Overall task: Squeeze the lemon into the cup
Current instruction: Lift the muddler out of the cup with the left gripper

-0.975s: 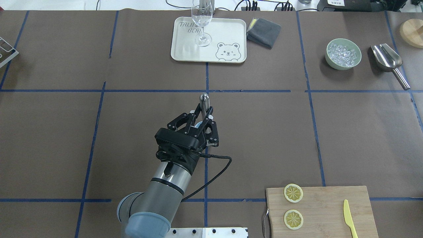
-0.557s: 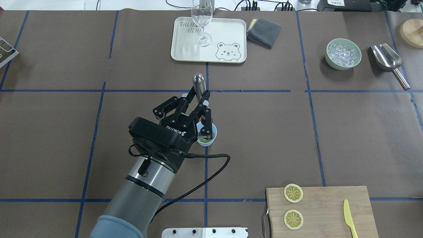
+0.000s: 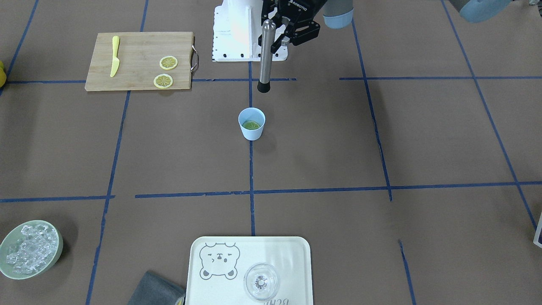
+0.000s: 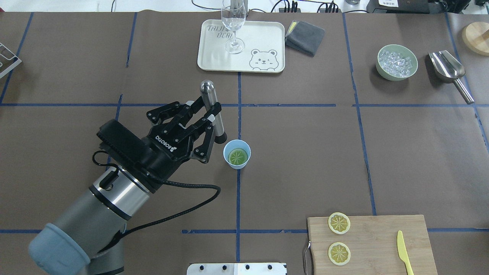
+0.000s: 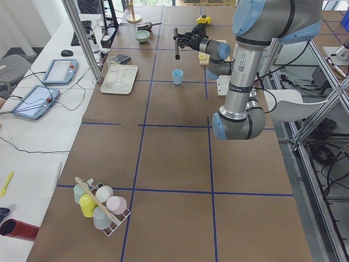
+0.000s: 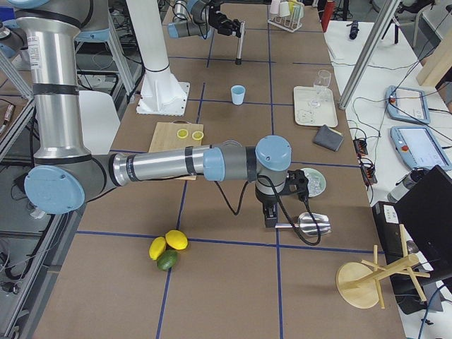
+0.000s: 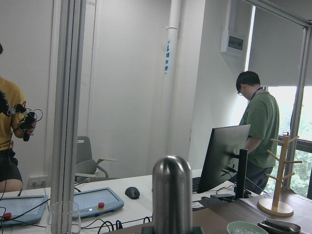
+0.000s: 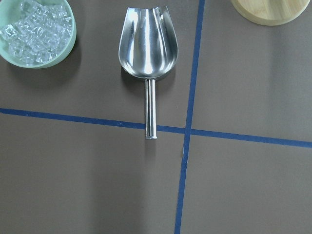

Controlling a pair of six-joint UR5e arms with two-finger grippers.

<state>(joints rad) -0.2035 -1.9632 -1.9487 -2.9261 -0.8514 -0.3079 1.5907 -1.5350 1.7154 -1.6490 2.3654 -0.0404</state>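
The light blue cup [image 4: 237,153] stands at the table's middle; it also shows in the front view [image 3: 251,123]. A lemon slice [image 4: 237,156] lies flat inside it and looks greenish. My left gripper [image 4: 209,107] is shut on an upright steel muddler [image 4: 217,128], just left of the cup and above the table, outside the cup. Two more lemon slices [image 4: 339,223] [image 4: 339,253] lie on the wooden cutting board [image 4: 378,244]. My right gripper [image 6: 270,215] hovers over a steel scoop [image 8: 148,48]; it is open.
A yellow knife [image 4: 403,250] lies on the board. A green bowl of ice [image 4: 396,62] sits at the far right beside the scoop. A cream tray [image 4: 214,57] with a clear glass [image 4: 233,23] and a grey cloth [image 4: 305,37] stand at the far edge.
My left gripper has moved left and away from above the cup with the muddler. The cup and the slice in it now show fully.
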